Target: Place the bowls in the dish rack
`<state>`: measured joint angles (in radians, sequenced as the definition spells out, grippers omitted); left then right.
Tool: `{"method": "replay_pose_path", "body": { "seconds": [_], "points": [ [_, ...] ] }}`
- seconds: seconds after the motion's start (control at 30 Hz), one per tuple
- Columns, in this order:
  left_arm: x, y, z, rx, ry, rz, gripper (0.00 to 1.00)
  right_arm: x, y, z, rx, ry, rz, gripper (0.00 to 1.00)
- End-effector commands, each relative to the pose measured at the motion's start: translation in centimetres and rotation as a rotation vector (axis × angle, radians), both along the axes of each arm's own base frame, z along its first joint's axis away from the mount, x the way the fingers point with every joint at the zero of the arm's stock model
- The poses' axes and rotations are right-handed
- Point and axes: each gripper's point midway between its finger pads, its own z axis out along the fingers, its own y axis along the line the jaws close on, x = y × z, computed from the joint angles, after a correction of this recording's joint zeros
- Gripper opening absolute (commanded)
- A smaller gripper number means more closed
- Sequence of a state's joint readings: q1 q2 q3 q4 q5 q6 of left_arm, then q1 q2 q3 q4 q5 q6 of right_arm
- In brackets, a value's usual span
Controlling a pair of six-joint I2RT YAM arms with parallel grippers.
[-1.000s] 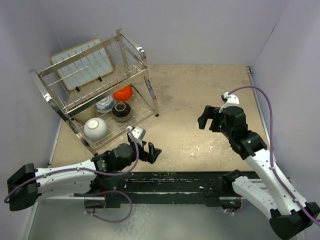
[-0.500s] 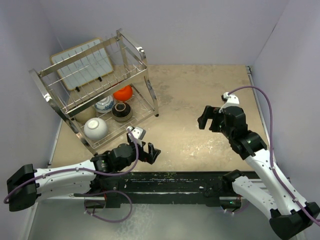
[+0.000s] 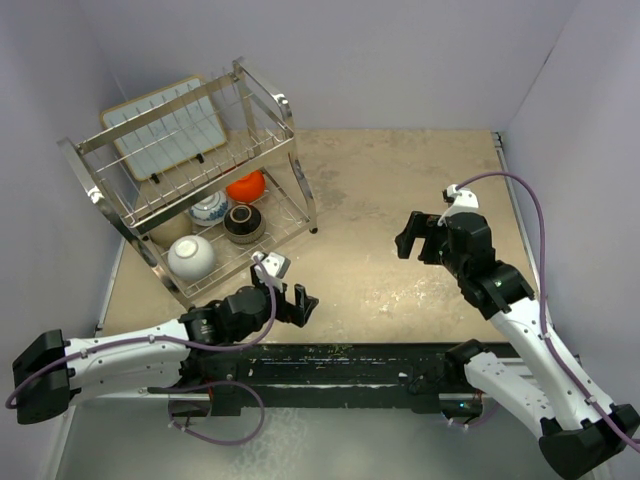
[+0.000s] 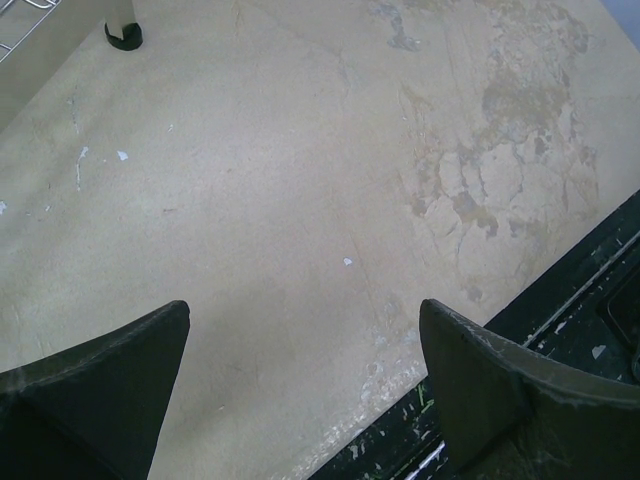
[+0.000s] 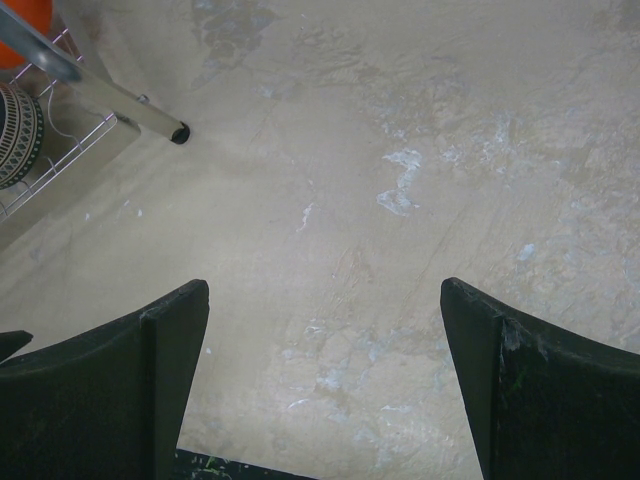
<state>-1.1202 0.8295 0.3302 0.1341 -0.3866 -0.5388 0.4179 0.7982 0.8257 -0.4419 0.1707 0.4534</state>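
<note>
Left wrist view: the left gripper (image 4: 300, 310) only shows its two finger ends, the rest is chopped off by the bottom edge. Way up-left of it, the dish rack (image 4: 123, 35) is just one foot and a scrap of wire in the corner.

Same deal in the right wrist view. The right gripper (image 5: 322, 290) is cut at the bottom. Up-left of it the orange-red bowl (image 5: 22, 20) is a sliver in the corner, and the dark bowl (image 5: 15, 135) gets sliced by the left edge.

From the top, beyond the left gripper, the rack's wires and upper tier cover part of some of the bowls. The pattern on the blue-and-white bowl (image 3: 208, 209) is too small to read.
</note>
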Motion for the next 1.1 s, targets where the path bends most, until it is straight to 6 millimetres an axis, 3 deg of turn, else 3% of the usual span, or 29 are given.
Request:
{"method": "replay_pose_path", "body": {
  "seconds": [0.0, 0.3, 1.07],
  "points": [
    [0.8, -0.5, 2.4, -0.037, -0.025, 0.037, 0.99, 0.7, -0.3, 0.5, -0.008, -0.036, -0.017, 0.99],
    [1.2, 0.0, 3.5, -0.027, -0.036, 0.064, 0.99, 0.5, -0.4, 0.7, -0.005, -0.043, -0.019, 0.99],
    [1.4, -0.1, 2.9, 0.003, -0.016, 0.076, 0.99, 0.5, -0.4, 0.6, -0.008, -0.037, -0.019, 0.99]
  ]
}}
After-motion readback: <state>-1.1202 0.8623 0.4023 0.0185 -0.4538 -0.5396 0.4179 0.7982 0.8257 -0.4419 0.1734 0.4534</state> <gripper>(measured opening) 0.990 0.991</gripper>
